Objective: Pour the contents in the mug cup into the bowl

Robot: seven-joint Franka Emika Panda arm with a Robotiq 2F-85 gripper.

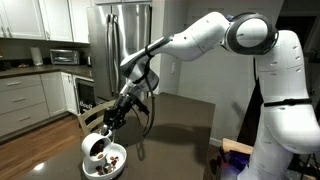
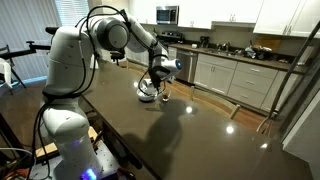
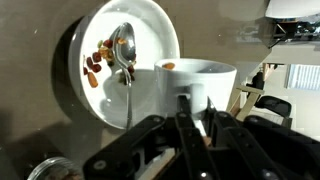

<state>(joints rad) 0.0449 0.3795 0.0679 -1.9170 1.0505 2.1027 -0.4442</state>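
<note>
In the wrist view the white mug cup (image 3: 200, 82) sits just in front of my gripper (image 3: 190, 116), which is shut on its side handle. The mug is tipped toward the round white bowl (image 3: 150, 25); one reddish bit rests at its rim. The contents (image 3: 97, 62), brown and reddish bits, lie in the bowl beside a metal spoon (image 3: 124, 48). In both exterior views the gripper (image 1: 109, 121) (image 2: 159, 74) holds the mug cup (image 1: 95, 147) tilted right over the bowl (image 1: 106, 165) (image 2: 148, 95) on the dark table.
The dark glossy table (image 1: 185, 120) (image 2: 180, 130) stretches away from the bowl. A round glass object (image 3: 50, 170) lies near the bowl. Kitchen counters (image 2: 235, 60) and a steel fridge (image 1: 120, 40) stand behind. The robot's base (image 2: 90, 168) is at the table's edge.
</note>
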